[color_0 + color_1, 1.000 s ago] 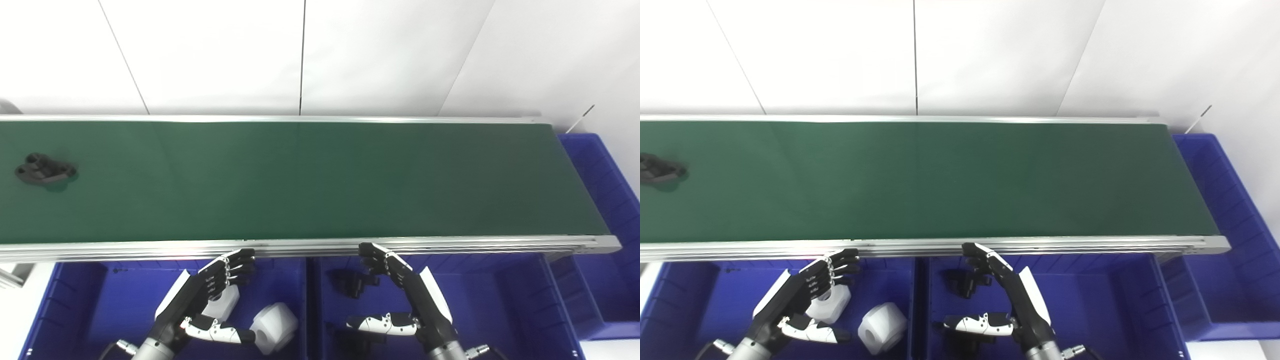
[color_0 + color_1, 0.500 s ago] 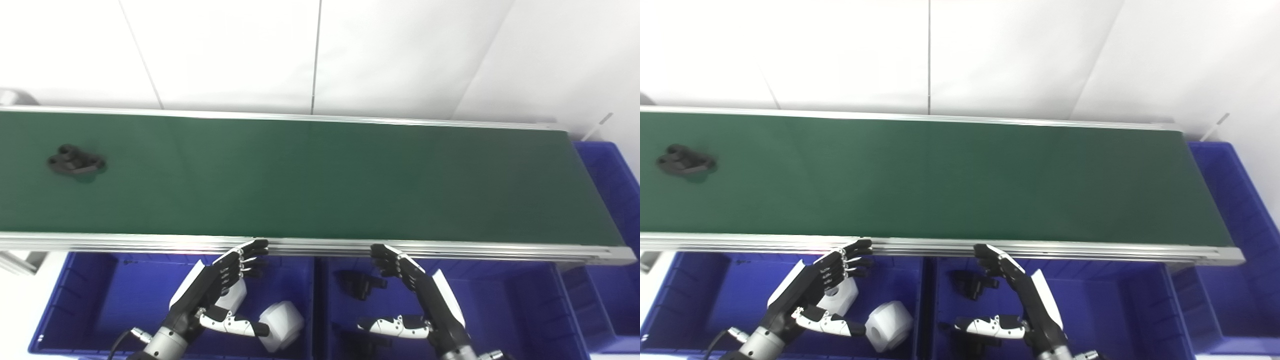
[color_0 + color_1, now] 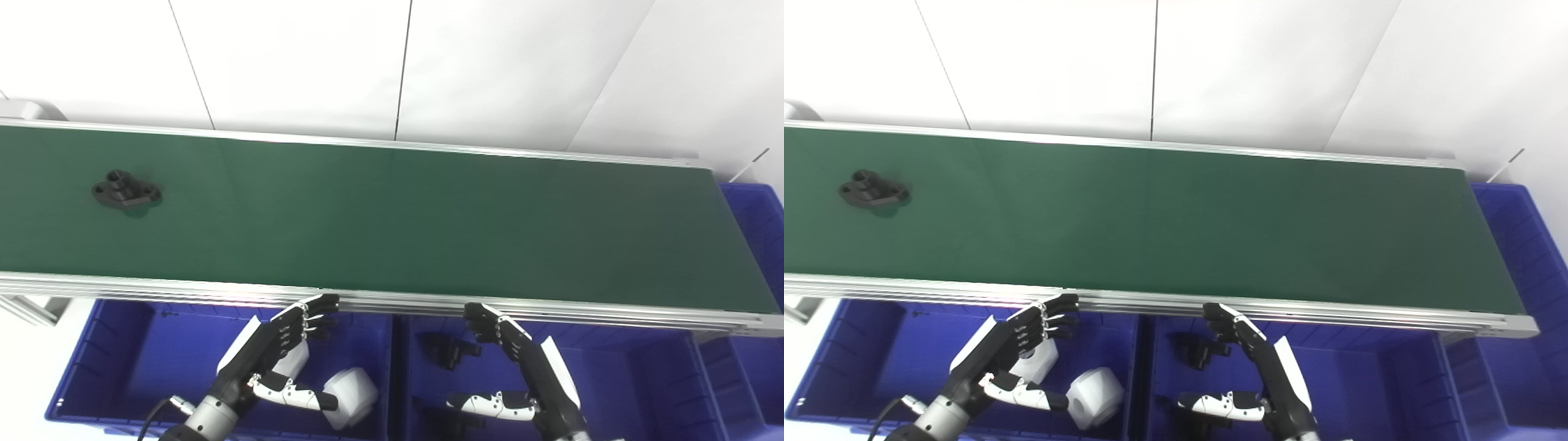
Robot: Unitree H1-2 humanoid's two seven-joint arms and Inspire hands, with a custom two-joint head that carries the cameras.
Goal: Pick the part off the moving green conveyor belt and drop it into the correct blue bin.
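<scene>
A black part [image 3: 125, 192] with holes lies on the green conveyor belt [image 3: 392, 226] at the far left; it also shows in the right eye view [image 3: 873, 190]. My left hand [image 3: 269, 358] is open and empty, held over the left blue bin [image 3: 116, 361] just below the belt's front rail. My right hand [image 3: 527, 373] is open and empty over the middle blue bin [image 3: 618, 380]. Both hands are far from the part.
The left bin holds two white parts [image 3: 350, 396]. The middle bin holds a black part [image 3: 450, 351]. Another blue bin [image 3: 756, 220] stands at the belt's right end. A silver rail [image 3: 392, 303] edges the belt's front. A white wall stands behind.
The camera has turned left, shifting the whole picture. The black part has travelled right along the belt. Both hands stay open over their bins.
</scene>
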